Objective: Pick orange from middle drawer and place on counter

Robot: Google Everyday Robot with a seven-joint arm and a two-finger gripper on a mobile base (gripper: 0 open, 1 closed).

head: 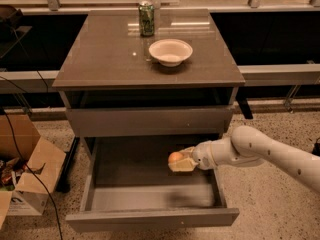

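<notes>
The counter (pixel 100 59) is the widest thing here, a glossy grey-brown slab that tops the cabinet and reflects the light along its far edge. Under it sits a closed plain grey drawer front (pixel 150 121). Below that the middle drawer (pixel 150 218) is pulled far out toward the camera, showing its flat grey floor and low side walls.

The robot's white arm (pixel 270 151) reaches in from the lower right edge of the view and crosses the drawer's right wall. To the left of the cabinet an open cardboard box (pixel 35 169) stands on the speckled floor (pixel 280 209), with a black cable (pixel 20 149) running down past it.

On the counter a white bowl (pixel 170 51) sits right of centre. A green can (pixel 146 19) stands upright behind it, near the back edge and apart from the bowl.

The gripper (pixel 181 161) is above the open drawer, right of its middle and pointing left. Its pale fingers are clamped around the orange (pixel 175 157). The top of the small round fruit shows above the fingers at the gripper's left end. The orange is held well above the drawer floor. It is above the drawer's walls, well below the counter and nowhere near the bowl or the can.
</notes>
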